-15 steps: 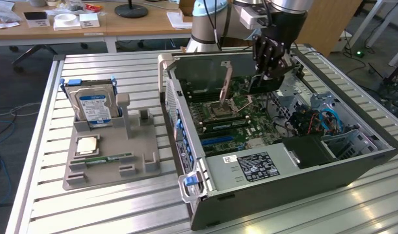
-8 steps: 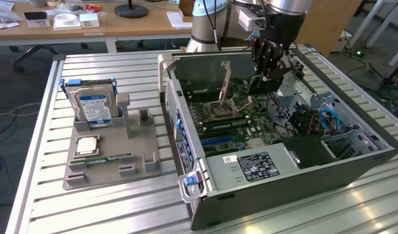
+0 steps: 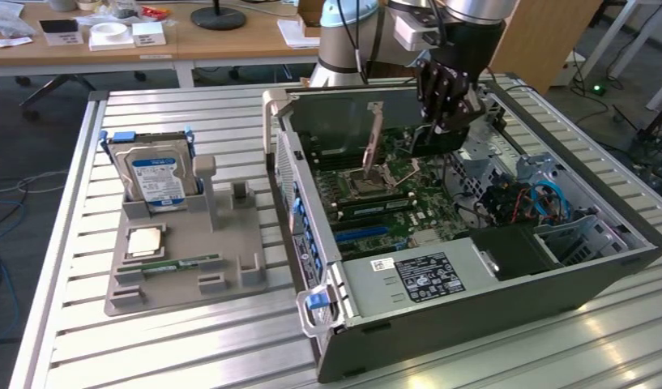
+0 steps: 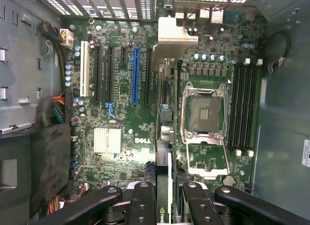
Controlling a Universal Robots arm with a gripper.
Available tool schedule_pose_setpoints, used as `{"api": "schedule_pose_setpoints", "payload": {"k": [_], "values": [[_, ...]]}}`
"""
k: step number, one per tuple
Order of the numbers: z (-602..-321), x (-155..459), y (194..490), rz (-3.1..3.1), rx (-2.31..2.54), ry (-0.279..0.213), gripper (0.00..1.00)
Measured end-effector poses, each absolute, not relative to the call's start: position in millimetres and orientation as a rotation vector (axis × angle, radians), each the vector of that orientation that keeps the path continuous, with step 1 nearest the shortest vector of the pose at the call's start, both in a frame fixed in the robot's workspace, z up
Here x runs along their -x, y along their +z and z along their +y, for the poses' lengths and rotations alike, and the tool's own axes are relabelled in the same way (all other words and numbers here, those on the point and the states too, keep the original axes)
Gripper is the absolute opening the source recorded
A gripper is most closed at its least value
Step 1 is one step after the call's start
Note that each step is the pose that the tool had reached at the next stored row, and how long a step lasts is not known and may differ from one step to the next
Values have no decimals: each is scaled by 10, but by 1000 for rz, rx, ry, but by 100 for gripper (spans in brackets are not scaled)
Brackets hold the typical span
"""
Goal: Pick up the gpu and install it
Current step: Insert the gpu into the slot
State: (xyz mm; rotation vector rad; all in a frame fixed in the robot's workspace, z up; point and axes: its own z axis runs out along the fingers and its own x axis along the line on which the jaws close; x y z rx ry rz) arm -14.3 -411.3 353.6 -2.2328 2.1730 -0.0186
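Pale slatted table [image 3: 179, 340] carries, nearest the exterior camera, an open computer case [image 3: 460, 308] with a labelled power supply [image 3: 428, 277] at its near end. On the exterior view's left sits a grey tray [image 3: 179, 279] with a narrow green memory stick [image 3: 179, 264], a square chip [image 3: 145, 241] and, further back, an upright hard drive [image 3: 155, 177]. Deeper in the case lies the motherboard [image 3: 385, 203]. Above it the claw [image 3: 447, 117] hangs from the arm, clamped narrow on the gpu [image 3: 433, 142], seen there as a dark slab. The wrist view adds what that angle hides: the gpu edge-on between the black fingers [image 4: 141, 205], its pale bracket [image 4: 177, 33] at the far end, lying over the board between the blue slot [image 4: 136, 74] and the empty processor socket [image 4: 203, 113]. Whether it touches the board I cannot tell. Farthest back, wooden tables [image 3: 201, 44] hold small boxes
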Motion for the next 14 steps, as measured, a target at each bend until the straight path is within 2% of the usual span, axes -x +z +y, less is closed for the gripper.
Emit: {"api": "schedule_pose_setpoints", "payload": {"k": [14], "values": [[-4094, 193, 3495, 2173, 2233, -29, 26]]}}
